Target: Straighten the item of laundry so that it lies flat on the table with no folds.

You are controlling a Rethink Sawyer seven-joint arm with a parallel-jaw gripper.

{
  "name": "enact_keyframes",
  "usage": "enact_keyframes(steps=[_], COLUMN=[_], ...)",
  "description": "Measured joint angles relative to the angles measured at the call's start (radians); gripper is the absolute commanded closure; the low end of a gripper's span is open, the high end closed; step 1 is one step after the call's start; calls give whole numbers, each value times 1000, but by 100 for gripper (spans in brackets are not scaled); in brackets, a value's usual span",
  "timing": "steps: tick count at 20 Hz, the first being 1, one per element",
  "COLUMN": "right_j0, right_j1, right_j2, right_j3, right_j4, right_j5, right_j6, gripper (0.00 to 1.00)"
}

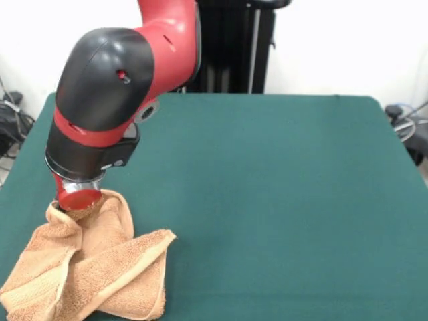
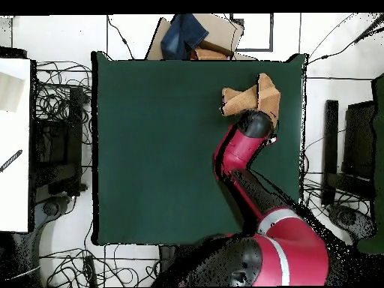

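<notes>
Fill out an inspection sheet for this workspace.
Surface: green table, bare apart from the towel.
Job's things: orange towel crumpled and folded over itself at a table corner, not flat.
Clutter: nothing seen on the table.
Gripper: gripper down on the towel's raised part; open or shut cannot be told.
Cables: tangled cables on the floor beside the table.
Surroundings: cardboard box with blue cloth beyond the table edge; white surface to one side.
</notes>
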Motion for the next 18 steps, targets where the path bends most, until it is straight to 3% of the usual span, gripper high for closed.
enact_keyframes(steps=[7,13,18], right_j0=[-101,-150,-159], right_j1=[-49,-103,-128], right_j2=[63,86,106], right_j3=[60,106,122], right_j4=[1,4,24], right_j5=[4,4,4], right_j6=[-124,-244,-263], gripper=[100,100,100])
